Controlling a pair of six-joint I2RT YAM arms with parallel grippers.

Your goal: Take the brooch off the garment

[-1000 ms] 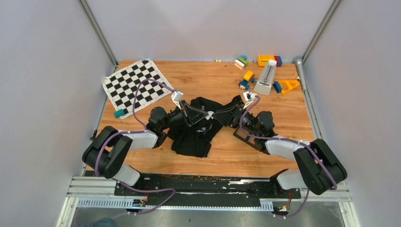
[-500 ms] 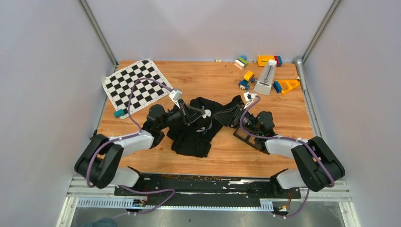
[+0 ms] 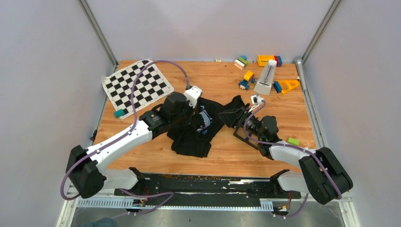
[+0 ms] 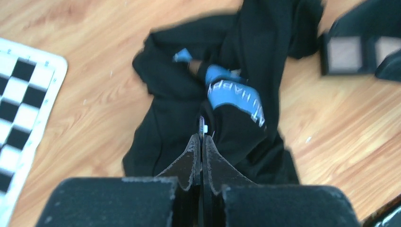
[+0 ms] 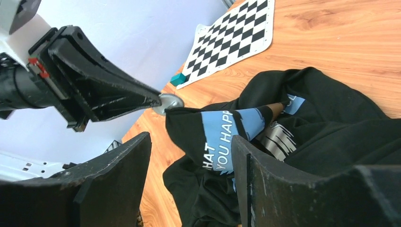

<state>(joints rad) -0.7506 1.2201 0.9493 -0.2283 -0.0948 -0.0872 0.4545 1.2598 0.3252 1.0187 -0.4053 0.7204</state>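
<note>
OK, left gripper [image 4: 201,139] is pressed together on the brooch [image 5: 170,101], pinching the white disc edge-on at the fingertips, raised above the garment [image 3: 195,135]. In the right wrist view a fold of the black cloth peaks up and touches the disc's lower edge; can't tell whether it is pinned there. Right gripper [image 5: 190,142] is spread wide and aimed at the shirt's blue-and-white print from the right side. The garment lies crumpled mid-counter [image 3: 222,80], with the print facing up. Black square frames [image 4: 347,52] sit on the wood just beside the shirt's right edge, near the right gripper. Chequered mat [image 3: 137,85] is at the far left, apart from the shirt, with a teal block [image 3: 119,113] at its near corner. Toy blocks [image 3: 247,78] and a metronome [image 3: 265,76] are at the far right, well apart from the shirt. A green block [image 3: 293,141] lies beside the right arm.
</note>
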